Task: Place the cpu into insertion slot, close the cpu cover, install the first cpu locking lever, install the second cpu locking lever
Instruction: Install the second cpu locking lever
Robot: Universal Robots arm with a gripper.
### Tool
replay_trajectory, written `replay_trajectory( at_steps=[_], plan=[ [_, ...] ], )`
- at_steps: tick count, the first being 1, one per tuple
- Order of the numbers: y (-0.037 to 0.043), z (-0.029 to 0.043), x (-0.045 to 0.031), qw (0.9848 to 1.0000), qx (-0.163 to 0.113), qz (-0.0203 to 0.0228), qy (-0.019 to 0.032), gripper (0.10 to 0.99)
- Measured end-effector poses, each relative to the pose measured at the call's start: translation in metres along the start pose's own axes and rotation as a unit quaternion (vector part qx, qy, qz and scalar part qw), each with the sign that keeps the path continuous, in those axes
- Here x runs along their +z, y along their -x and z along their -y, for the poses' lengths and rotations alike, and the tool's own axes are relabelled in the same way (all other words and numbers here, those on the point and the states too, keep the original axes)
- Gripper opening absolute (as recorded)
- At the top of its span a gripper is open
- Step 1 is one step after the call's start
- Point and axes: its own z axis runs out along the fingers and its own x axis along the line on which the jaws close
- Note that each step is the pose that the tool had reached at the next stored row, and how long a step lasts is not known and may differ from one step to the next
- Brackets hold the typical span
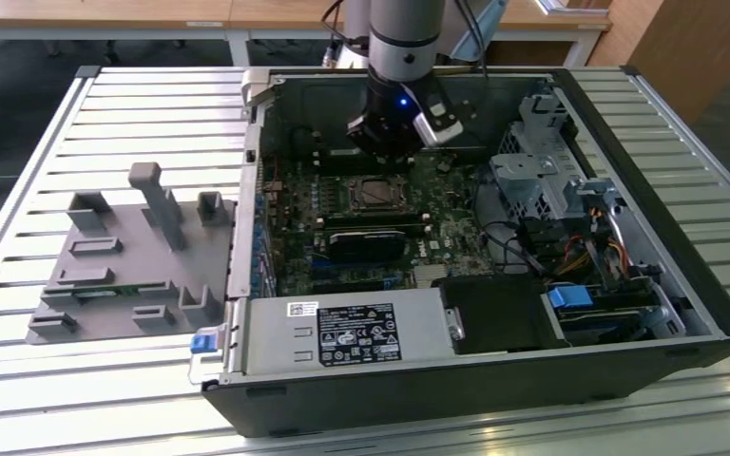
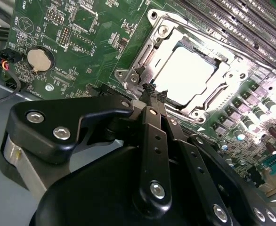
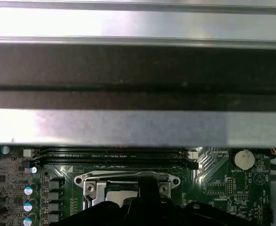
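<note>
Over the insertion slot [image 1: 375, 193] in the exterior view hangs the gripper [image 1: 391, 142]. Its jaws, together in the second wrist view, sit beside the cpu cover [image 2: 147, 70], which lies closed around the bright cpu [image 2: 185, 77].

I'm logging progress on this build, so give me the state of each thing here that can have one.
cpu: seated in the socket, metal top showing.
cpu cover: closed flat around the chip.
gripper: fingers shut, tips at the cover's edge.
computer case: lying on its side, side panel off.
coin battery: in its holder on the board.
</note>
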Motion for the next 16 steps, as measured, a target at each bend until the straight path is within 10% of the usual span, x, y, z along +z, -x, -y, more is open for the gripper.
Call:
replay_trajectory(
  at_steps=[9, 16],
  plan=[
    [0.0001, 0.0026, -0.0024, 1.0, 0.0, 0.0, 0.0001, 0.106],
    [0.0007, 0.0016, -0.0254, 1.0, 0.0, 0.0, 0.0001, 0.106]
  ],
)
